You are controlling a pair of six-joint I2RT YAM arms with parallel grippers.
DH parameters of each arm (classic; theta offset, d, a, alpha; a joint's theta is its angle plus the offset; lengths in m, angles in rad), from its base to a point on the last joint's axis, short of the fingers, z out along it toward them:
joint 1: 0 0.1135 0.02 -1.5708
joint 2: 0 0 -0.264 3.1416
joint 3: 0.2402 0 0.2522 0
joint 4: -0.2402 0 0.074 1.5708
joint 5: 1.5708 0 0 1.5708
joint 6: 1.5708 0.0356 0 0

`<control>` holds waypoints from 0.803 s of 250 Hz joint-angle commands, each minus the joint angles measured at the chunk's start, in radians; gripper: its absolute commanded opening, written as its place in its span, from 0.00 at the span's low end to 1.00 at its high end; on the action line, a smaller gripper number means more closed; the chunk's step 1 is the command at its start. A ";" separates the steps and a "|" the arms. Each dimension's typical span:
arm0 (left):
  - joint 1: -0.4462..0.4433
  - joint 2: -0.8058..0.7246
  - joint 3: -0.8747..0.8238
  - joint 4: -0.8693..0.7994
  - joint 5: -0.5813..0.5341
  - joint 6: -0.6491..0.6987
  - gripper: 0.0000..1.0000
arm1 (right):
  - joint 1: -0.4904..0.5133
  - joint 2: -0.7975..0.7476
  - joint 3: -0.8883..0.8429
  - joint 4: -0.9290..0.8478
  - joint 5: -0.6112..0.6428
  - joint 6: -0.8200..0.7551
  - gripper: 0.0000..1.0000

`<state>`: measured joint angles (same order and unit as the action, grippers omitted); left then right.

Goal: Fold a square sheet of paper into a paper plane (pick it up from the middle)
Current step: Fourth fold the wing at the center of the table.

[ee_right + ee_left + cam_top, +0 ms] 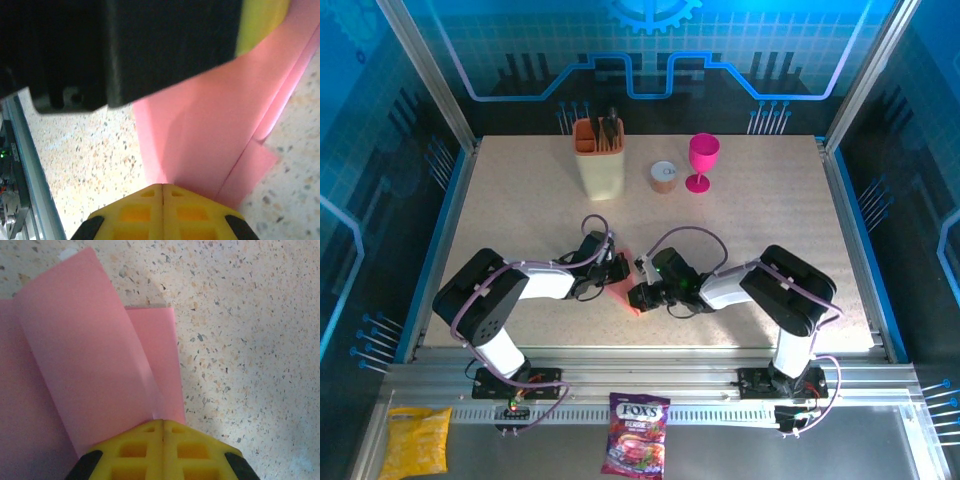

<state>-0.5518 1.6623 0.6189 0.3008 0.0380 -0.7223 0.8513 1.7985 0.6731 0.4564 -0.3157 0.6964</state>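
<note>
Left fingers (137,452), right fingers (135,212) both pinched closed on thin salmon-pink square paper sheet (85,365), flap lifted off speckled tabletop (250,340). Best: match edges first, lower evenly, then crease.

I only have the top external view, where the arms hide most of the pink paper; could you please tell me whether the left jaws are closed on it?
Observer: Yes; the left gripper has its jaws shut on the edge of the square sheet of paper.
Operator: Thank you. And the right arm?
Observer: The right gripper has its jaws shut on the sheet too.
Operator: Is the sheet lying flat?
Observer: No; by the left jaws one flap arches up above a flatter layer.
</note>
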 commanded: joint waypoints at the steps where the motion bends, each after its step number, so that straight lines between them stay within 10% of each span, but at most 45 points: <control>1: 0.009 0.007 -0.031 -0.091 -0.060 0.024 0.00 | 0.048 -0.009 -0.061 -0.140 -0.051 0.014 0.00; 201: 0.010 0.017 -0.013 -0.135 -0.088 0.013 0.00 | 0.051 -0.160 -0.276 -0.273 0.004 0.010 0.00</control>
<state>-0.5526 1.6615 0.6189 0.2955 0.0288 -0.7227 0.9150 1.6547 0.4988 0.4652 -0.2691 0.6956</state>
